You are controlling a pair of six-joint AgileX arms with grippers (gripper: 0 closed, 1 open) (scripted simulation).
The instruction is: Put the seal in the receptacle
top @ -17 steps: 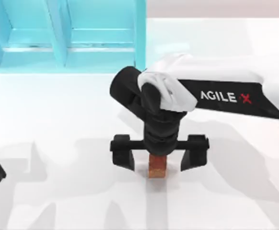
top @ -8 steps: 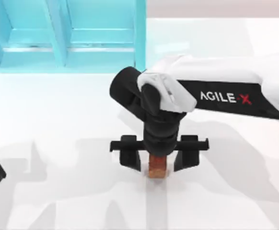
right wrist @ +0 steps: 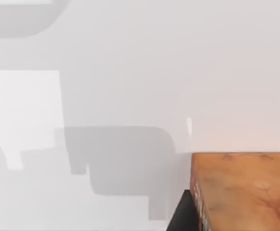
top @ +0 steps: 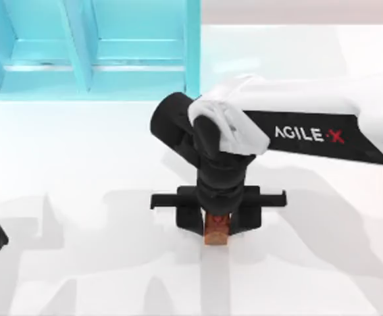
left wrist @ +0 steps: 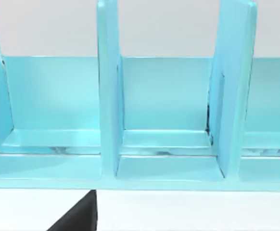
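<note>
Fingers of the right gripper (top: 218, 222) are drawing in from a wide spread until they are pinching the seal (top: 217, 232) at lower centre of the top view, suggesting the grasp is made while the turquoise receptacle (top: 93, 46) is waiting upper left

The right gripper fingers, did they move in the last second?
Yes. In the top view the right gripper's fingers closed inward onto the seal, which stayed put on the table.
</note>
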